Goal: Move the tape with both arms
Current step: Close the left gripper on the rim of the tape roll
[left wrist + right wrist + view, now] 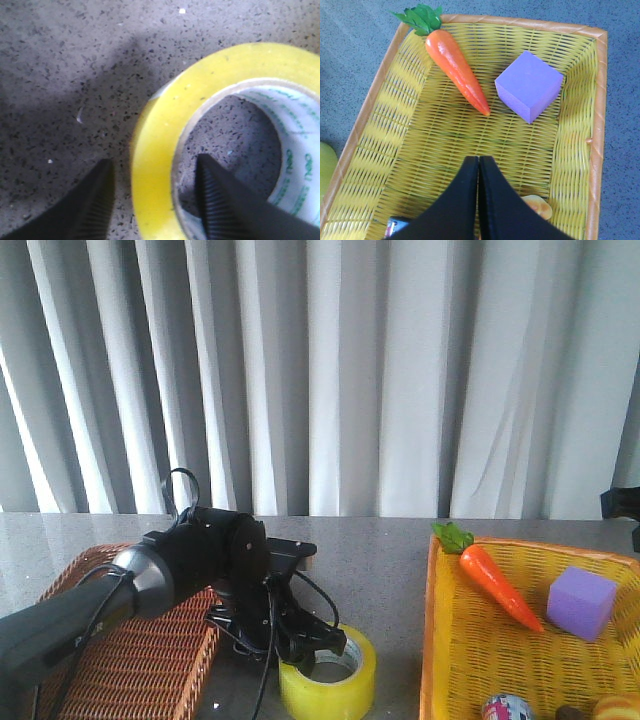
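The yellow tape roll point(365, 672) lies flat on the grey speckled table, between the two baskets near the front edge. My left gripper point(316, 650) is down on it and open. In the left wrist view the gripper point(155, 160) straddles the tape's point(165, 110) wall, with one finger point(95, 200) outside and the other point(220, 200) inside the white printed core, a gap showing on both sides. My right gripper point(478, 158) is shut and empty, hovering above the yellow basket point(370, 100). A sliver of the tape point(324, 167) shows at that view's edge.
The yellow basket point(432, 640) at the right holds a toy carrot point(497, 585), a purple cube point(581, 602) and small items at its near end. A brown wicker basket point(120, 660) sits at the left under my left arm. Grey curtains hang behind the table.
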Action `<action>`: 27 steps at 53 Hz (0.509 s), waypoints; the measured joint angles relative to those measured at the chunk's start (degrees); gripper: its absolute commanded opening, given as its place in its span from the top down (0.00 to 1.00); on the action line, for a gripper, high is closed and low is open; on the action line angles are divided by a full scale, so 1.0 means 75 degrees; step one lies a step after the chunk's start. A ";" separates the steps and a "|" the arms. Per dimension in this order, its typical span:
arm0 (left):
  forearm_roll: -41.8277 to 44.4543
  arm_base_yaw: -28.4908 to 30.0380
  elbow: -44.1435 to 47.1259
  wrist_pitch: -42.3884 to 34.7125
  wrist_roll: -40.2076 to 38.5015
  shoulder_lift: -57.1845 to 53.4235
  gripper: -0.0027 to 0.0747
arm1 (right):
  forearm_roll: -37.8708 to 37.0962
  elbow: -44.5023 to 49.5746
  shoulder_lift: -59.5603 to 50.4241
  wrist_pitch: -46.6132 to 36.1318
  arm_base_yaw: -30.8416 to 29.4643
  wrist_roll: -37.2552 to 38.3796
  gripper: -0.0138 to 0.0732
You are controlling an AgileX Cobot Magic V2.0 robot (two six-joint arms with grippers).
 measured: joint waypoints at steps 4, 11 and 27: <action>0.0002 -0.0007 -0.0006 0.0019 -0.0019 0.0000 0.79 | 0.0000 0.0000 0.0000 0.0000 0.0000 0.0000 0.85; 0.0093 -0.0013 -0.0040 0.0100 0.0001 0.0000 0.91 | 0.0000 0.0000 0.0000 0.0000 0.0000 0.0000 0.85; 0.0163 -0.0013 -0.0039 0.0222 0.0001 -0.0173 0.96 | 0.0015 0.0000 0.0000 0.0000 0.0000 0.0000 0.85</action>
